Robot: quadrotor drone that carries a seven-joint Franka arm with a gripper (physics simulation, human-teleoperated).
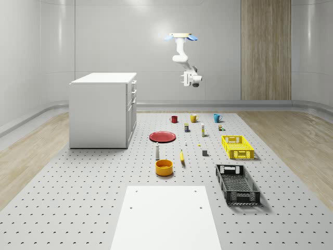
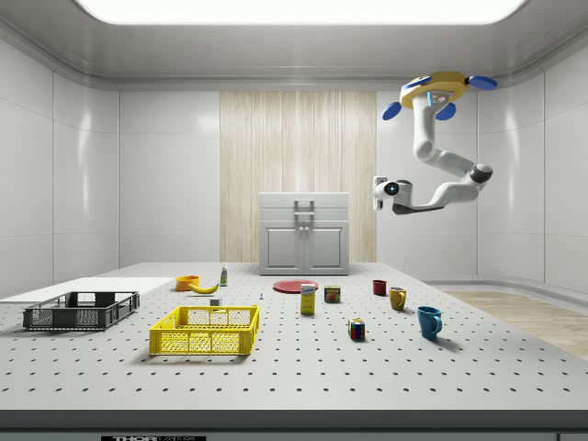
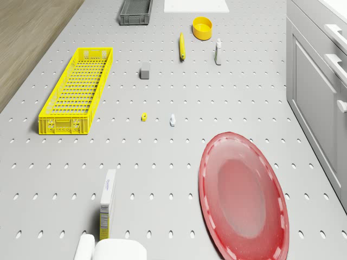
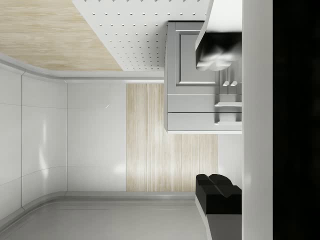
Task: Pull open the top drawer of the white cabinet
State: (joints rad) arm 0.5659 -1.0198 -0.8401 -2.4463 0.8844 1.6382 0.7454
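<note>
Overhead, the quadrotor drone [image 1: 181, 37] hovers high above the perforated grey counter [image 1: 104, 198], over its far edge, beyond the row of mugs. Its white jointed arm [image 1: 181, 54] hangs down and bends toward the white cabinet [image 1: 100, 112], ending in the gripper [image 1: 184, 79], which is in mid-air, well apart from the cabinet and about level with its top drawer. The fingers are spread. The top drawer [image 2: 304, 201] appears closed, flush with the cabinet front. A round red plate [image 1: 163, 136] lies on the counter just beside the cabinet's front.
</note>
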